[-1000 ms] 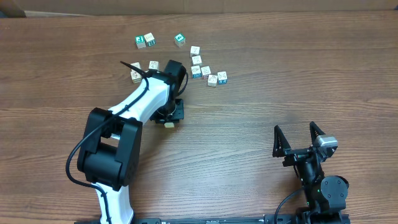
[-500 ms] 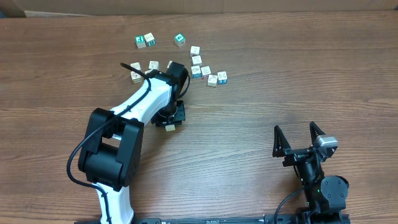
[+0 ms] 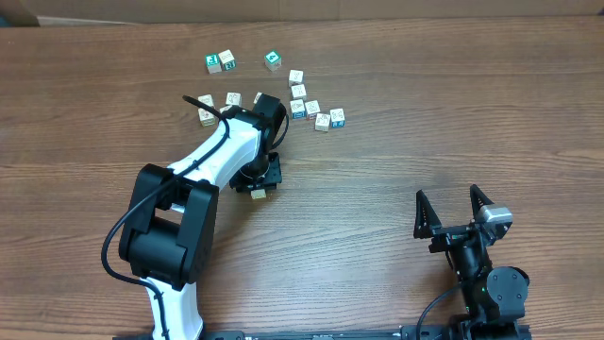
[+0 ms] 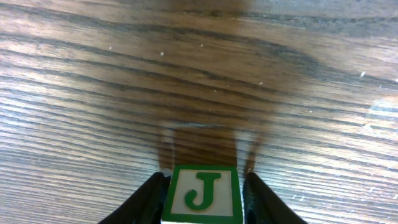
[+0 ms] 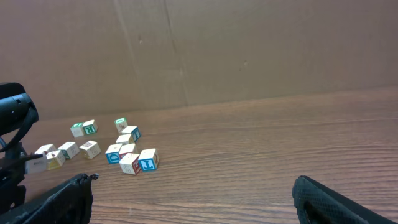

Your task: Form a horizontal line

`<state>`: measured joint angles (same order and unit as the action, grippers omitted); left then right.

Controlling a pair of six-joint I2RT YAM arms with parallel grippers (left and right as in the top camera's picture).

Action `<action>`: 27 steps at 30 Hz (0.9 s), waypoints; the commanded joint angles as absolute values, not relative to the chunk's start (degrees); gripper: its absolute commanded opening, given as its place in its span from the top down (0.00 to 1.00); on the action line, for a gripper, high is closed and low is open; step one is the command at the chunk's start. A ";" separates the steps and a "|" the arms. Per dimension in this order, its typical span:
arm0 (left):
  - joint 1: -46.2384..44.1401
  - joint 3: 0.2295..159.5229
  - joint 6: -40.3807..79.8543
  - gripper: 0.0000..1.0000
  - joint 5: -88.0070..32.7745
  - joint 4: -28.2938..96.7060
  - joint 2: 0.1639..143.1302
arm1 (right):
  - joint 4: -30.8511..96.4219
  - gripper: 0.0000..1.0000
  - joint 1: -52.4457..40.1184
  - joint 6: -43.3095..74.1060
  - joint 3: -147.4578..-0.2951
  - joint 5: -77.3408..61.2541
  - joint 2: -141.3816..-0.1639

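The pale cubes (image 3: 312,108) meant for the line lie in a loose cluster at the far middle of the surface (image 3: 425,113), some touching, in a bent string rather than a straight row. Three green-faced cubes (image 3: 226,60) sit farther back and to the left of that cluster, apart from it. A few more small cubes (image 3: 206,101) lie left of the cluster, just beside the wrist of the left arm (image 3: 217,151). One more cube is on the surface: the J cube (image 4: 202,193), pale with a green border and a green letter J on the face toward the camera, is between the left fingers (image 4: 144,202), which have opened and no longer press on its two sides. In the overhead view it stands nearer than the cluster and slightly left of it. The right fingers (image 3: 421,210) stand spread wide with nothing between them, at the near right, well apart from every cube. Behind the cubes rises a brown cardboard wall (image 5: 249,50).
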<state>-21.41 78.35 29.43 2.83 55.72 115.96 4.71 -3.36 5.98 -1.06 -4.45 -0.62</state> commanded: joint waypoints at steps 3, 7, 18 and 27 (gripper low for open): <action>-21.85 78.04 27.16 0.71 3.16 55.44 116.90 | 4.45 0.00 -3.09 5.72 -0.47 -4.12 -0.16; -21.82 78.04 26.72 0.72 3.18 54.89 116.90 | 4.45 0.00 -3.09 5.72 -0.47 -4.12 -0.16; -21.82 78.04 25.71 0.73 3.16 53.52 116.90 | 4.45 0.00 -3.09 5.72 -0.47 -4.12 -0.16; -21.82 78.04 25.74 0.59 3.16 53.49 116.90 | 4.45 0.00 -3.09 5.72 -0.47 -4.12 -0.16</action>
